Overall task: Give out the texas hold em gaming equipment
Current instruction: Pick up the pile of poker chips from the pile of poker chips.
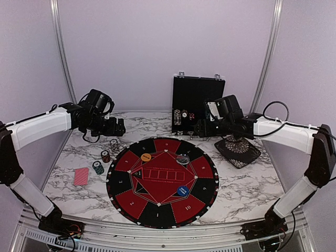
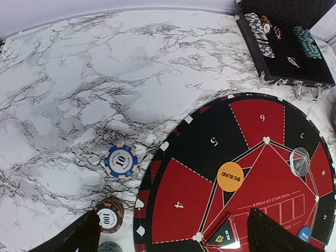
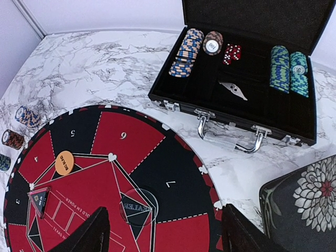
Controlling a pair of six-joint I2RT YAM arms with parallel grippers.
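Left gripper (image 1: 119, 127) spread wide, empty, hovering over far-left part of table (image 1: 247, 184). Right gripper (image 1: 199, 127) jaws apart, nothing held, hanging just in front of open case (image 3: 257, 58) at table's far edge. Three chip stacks (image 1: 105, 156) on table between left edge and mat (image 1: 131, 202), just off mat rim. Red-backed card (image 1: 81, 176) flat near left edge. Orange disc (image 1: 146, 157), clear disc (image 1: 182, 159), blue disc (image 1: 182, 191) on mat. More chips (image 3: 186, 50) racked in case. Patterned dish (image 1: 237, 149) toward right edge.

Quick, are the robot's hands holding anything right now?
Left gripper: open, holding nothing.
Right gripper: open, holding nothing.
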